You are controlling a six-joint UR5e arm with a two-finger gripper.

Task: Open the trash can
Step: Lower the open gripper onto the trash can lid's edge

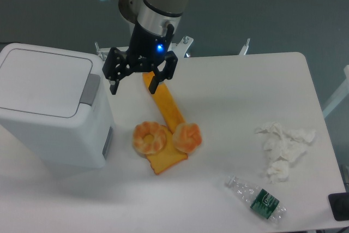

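Observation:
The trash can (49, 107) is a big white boxy bin standing at the table's left side, its flat lid down and a grey button strip (90, 89) along the lid's right edge. My gripper (133, 89) hangs open just to the right of that strip, above the table, with nothing between its fingers. Its left fingertip (113, 89) is close to the bin's upper right corner without touching it.
Orange toy food lies mid-table: a long baguette (165, 105), a doughnut (150, 137), a bun (187, 137) and a toast slice (166, 160). Crumpled white tissue (283, 148) and a flattened plastic bottle (257, 198) lie at the right. A dark object (340, 206) sits at the bottom right corner.

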